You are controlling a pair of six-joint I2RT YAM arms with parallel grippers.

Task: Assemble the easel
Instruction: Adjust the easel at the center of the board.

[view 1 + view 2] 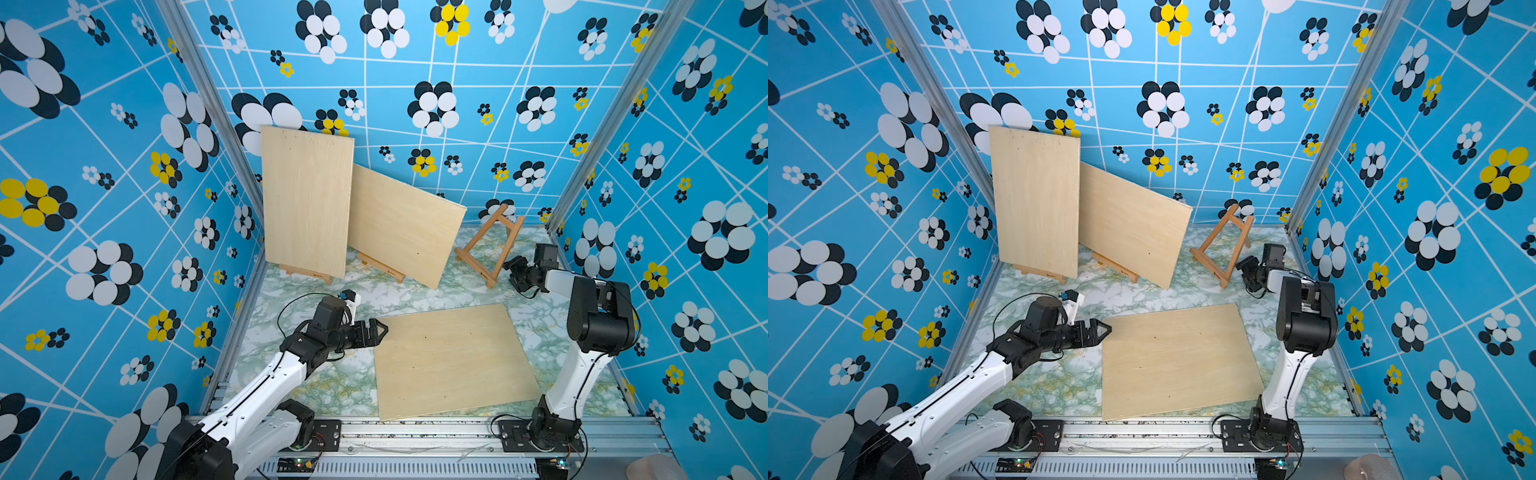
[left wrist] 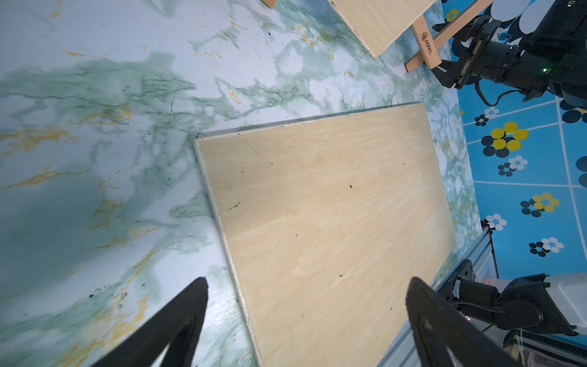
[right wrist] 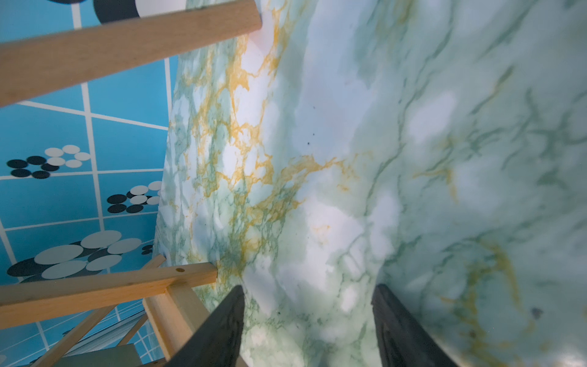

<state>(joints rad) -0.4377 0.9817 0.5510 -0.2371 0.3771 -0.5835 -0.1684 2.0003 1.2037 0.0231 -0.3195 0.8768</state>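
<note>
Easel bears a stamp, perhaps a brand — illegible.

The scene is brightly, evenly lit in both top views, and only soft shadows are cast on the tabletop. In the right wrist view the tabletop's edge is bowed by the lens, and the right claw is rendered dark and blurred.

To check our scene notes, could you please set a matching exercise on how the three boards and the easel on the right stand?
Things:
1. left board
2. middle board
3. front board
4. right easel

States:
A. lying flat
B. carrying nothing
C. standing upright
D. tilted sideways

Pairs: 1-C, 2-D, 3-A, 4-B
</note>
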